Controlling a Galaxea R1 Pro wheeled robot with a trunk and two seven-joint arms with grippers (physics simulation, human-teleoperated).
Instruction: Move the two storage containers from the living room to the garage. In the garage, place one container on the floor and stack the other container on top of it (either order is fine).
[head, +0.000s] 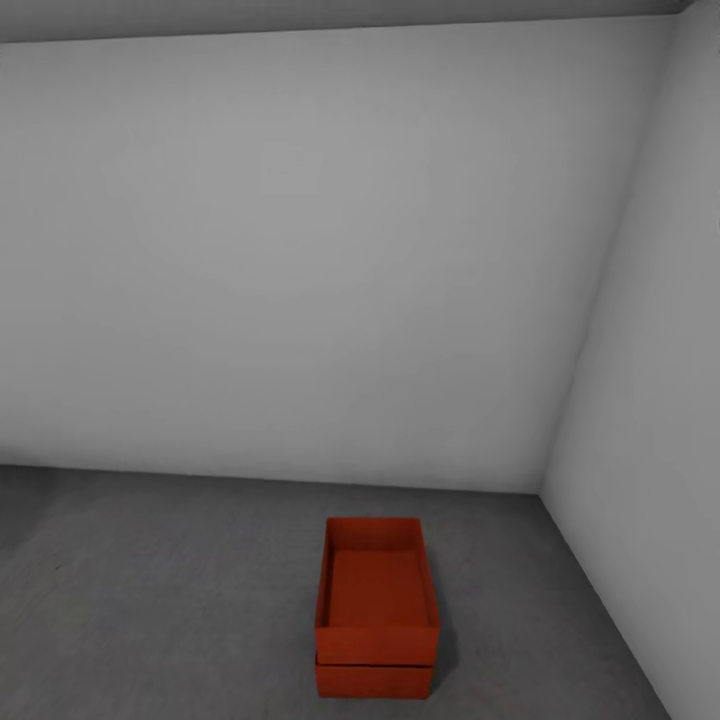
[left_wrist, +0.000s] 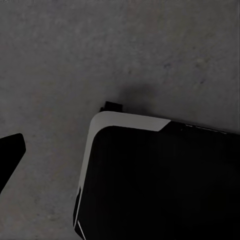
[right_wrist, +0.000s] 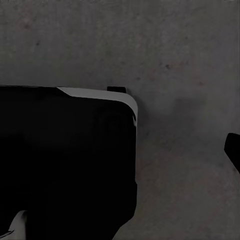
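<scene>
1. Left wrist view: rough grey concrete floor (left_wrist: 60, 55) and the robot's black base (left_wrist: 160, 185) with its pale edge; a dark tip sits at the frame edge, but I cannot tell how the left fingers stand.
2. Head view: two storage containers (head: 376, 610) stacked on the garage floor (head: 150, 600), near the corner of the pale grey walls (head: 300, 250), top bin seated squarely on the lower.
3. I judge them light, stiff, thin-walled, slick; best taken by the rim of a long wall.
4. Look: orange-red, rectangular, topless, nothing inside the upper one.
5. Right wrist view: same concrete, black base; right finger state I cannot tell either.
</scene>
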